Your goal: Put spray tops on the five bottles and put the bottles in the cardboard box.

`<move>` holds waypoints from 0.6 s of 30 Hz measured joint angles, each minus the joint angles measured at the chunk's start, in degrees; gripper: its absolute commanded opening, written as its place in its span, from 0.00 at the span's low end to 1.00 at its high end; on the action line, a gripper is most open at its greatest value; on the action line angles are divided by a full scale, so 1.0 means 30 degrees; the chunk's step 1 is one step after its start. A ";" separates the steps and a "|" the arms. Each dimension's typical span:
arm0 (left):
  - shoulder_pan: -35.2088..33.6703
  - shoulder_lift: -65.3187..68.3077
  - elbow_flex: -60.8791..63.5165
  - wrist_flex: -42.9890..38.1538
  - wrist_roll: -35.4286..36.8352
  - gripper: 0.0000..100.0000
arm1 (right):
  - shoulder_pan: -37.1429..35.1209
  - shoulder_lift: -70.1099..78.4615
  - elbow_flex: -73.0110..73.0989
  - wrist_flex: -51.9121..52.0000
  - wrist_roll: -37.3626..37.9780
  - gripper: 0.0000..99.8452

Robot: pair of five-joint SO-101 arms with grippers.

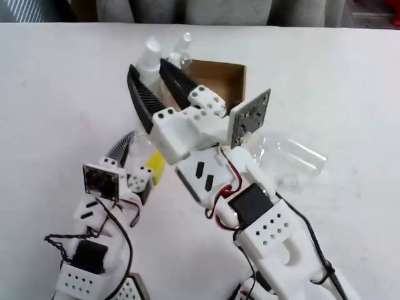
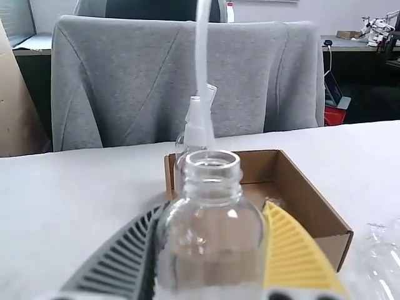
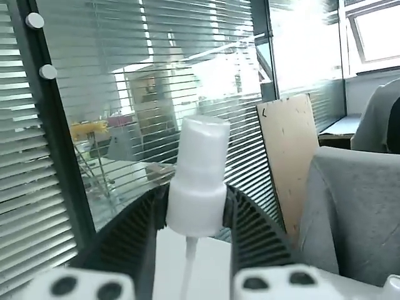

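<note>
My left gripper (image 2: pixel 212 215) is shut on a clear glass bottle (image 2: pixel 211 212), held upright with its neck uncapped between one grey and one yellow finger. In the high view this gripper (image 1: pixel 136 159) sits low at the left, and the other arm covers most of the bottle. My right gripper (image 3: pixel 195 200) is shut on a white spray top (image 3: pixel 199 181), its black fingers raised well above the table (image 1: pixel 148 67). The top's thin dip tube (image 2: pixel 203 50) hangs down above the bottle's mouth. Behind stands the cardboard box (image 2: pixel 312 206), with a capped bottle (image 2: pixel 195 128) at its far corner.
Clear bottles lie on their sides right of the arms, near the box (image 1: pixel 225 75). The capped bottle (image 1: pixel 182 50) stands at the box's far left corner. A grey chair (image 2: pixel 125 81) stands beyond the table's far edge. White tabletop extends to the left and right.
</note>
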 measured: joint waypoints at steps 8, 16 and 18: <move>0.0000 0.0000 0.0000 0.0000 0.0000 0.02 | 0.0000 0.0029 0.2696 0.0000 0.0000 0.02; 0.0000 0.0000 0.0000 0.0000 0.0000 0.02 | -0.0381 0.0029 0.5099 0.0000 -0.0029 0.02; 0.0029 0.0000 0.0000 0.0000 0.0000 0.02 | -0.0674 0.0029 0.5304 0.0000 -0.0029 0.02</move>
